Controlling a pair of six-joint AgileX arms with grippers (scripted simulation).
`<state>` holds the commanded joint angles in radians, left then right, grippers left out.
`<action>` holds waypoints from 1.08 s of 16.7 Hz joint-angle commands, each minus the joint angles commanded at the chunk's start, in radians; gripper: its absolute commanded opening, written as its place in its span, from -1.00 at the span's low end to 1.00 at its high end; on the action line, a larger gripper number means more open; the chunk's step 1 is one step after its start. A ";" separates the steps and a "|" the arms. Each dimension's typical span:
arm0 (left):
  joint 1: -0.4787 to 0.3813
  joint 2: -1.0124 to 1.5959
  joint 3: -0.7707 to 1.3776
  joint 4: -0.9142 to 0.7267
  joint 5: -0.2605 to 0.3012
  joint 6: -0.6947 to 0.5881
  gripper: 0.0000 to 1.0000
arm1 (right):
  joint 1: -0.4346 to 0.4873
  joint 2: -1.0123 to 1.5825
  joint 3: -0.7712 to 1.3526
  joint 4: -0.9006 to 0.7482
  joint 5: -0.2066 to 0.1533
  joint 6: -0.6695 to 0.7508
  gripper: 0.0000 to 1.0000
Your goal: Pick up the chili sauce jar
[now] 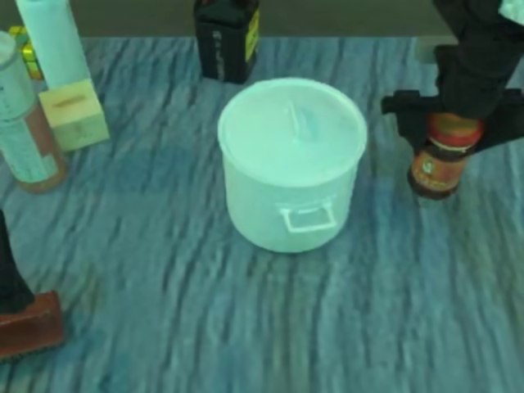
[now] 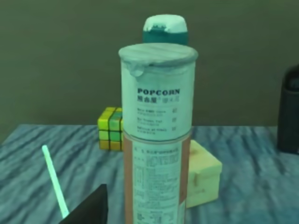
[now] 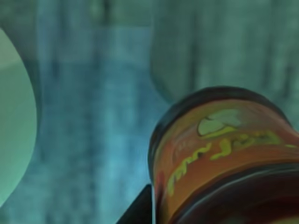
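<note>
The chili sauce jar (image 1: 438, 164), small and round with a red lid and an orange-red label, hangs at the right side of the table in the top view. My right gripper (image 1: 452, 123) comes down from above and is shut on its lid end. In the right wrist view the jar (image 3: 224, 154) fills the lower right of the frame with one dark finger (image 3: 140, 210) pressed against its side. A round shadow lies on the table apart from the jar, which looks raised and a little tilted. My left gripper (image 1: 10, 278) is parked at the table's left front, open.
A big white lidded pot (image 1: 291, 164) stands mid-table, left of the jar. A black bottle (image 1: 227, 37) is at the back. At the back left stand a tall popcorn can (image 1: 24, 123), a pale block (image 1: 74, 115) and a white bottle (image 1: 53, 41). A brown block (image 1: 29, 323) lies front left.
</note>
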<state>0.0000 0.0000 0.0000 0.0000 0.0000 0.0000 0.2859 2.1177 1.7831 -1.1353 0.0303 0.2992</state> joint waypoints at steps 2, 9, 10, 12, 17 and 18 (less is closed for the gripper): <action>0.000 0.000 0.000 0.000 0.000 0.000 1.00 | 0.001 0.013 -0.040 0.059 -0.001 0.001 -1.00; 0.000 0.000 0.000 0.000 0.000 0.000 1.00 | 0.004 0.048 -0.118 0.159 0.004 0.000 -1.00; 0.000 0.000 0.000 0.000 0.000 0.000 1.00 | 0.004 0.048 -0.118 0.159 0.004 0.000 -0.85; 0.000 0.000 0.000 0.000 0.000 0.000 1.00 | 0.004 0.048 -0.118 0.159 0.004 0.000 -0.55; 0.000 0.000 0.000 0.000 0.000 0.000 1.00 | 0.004 0.048 -0.118 0.159 0.004 0.000 0.21; 0.000 0.000 0.000 0.000 0.000 0.000 1.00 | 0.004 0.048 -0.118 0.159 0.004 0.000 0.36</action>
<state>0.0000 0.0000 0.0000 0.0000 0.0000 0.0000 0.2903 2.1654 1.6656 -0.9766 0.0346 0.2993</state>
